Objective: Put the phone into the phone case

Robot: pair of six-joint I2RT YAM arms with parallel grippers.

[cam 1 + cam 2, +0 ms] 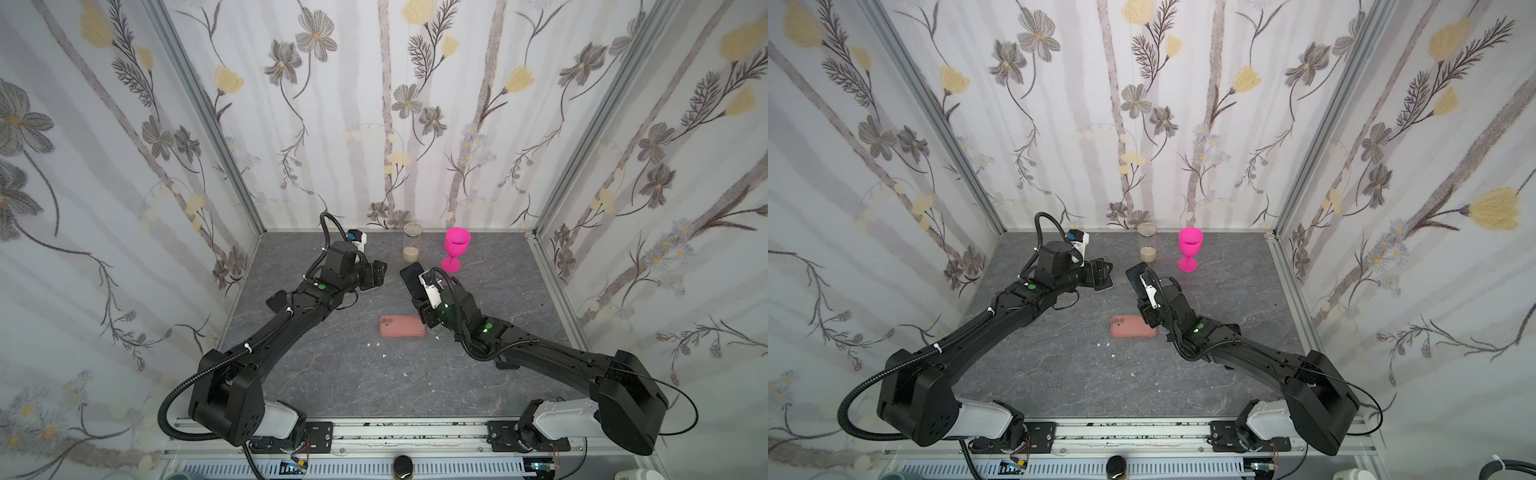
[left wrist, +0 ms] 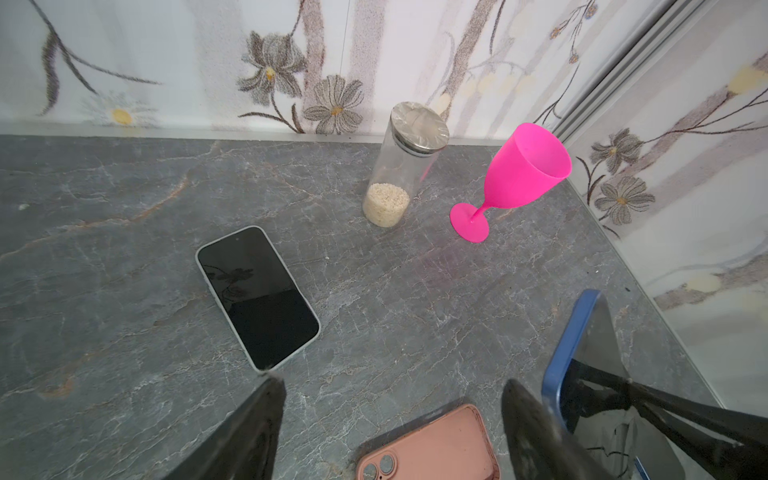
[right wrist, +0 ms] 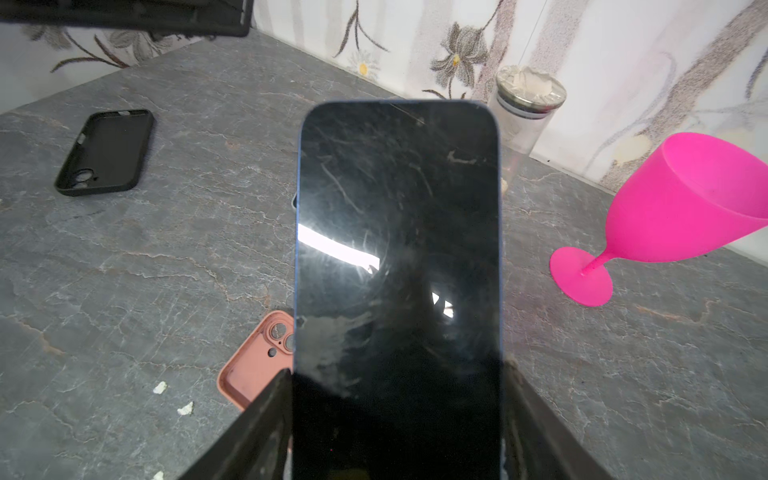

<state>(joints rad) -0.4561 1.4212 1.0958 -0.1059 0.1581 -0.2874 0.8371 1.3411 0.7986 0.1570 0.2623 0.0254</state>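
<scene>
No legible text, brand, number or sign anywhere: none on the phone (image 3: 397, 249), the phone case (image 1: 402, 326), the jar (image 2: 399, 166) or the goblet (image 2: 528, 166).

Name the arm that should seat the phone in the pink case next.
Right. The right hand grips the blue phone, raised close to the pink case. The left hand is open and empty, hovering near a second phone farther back.
</scene>
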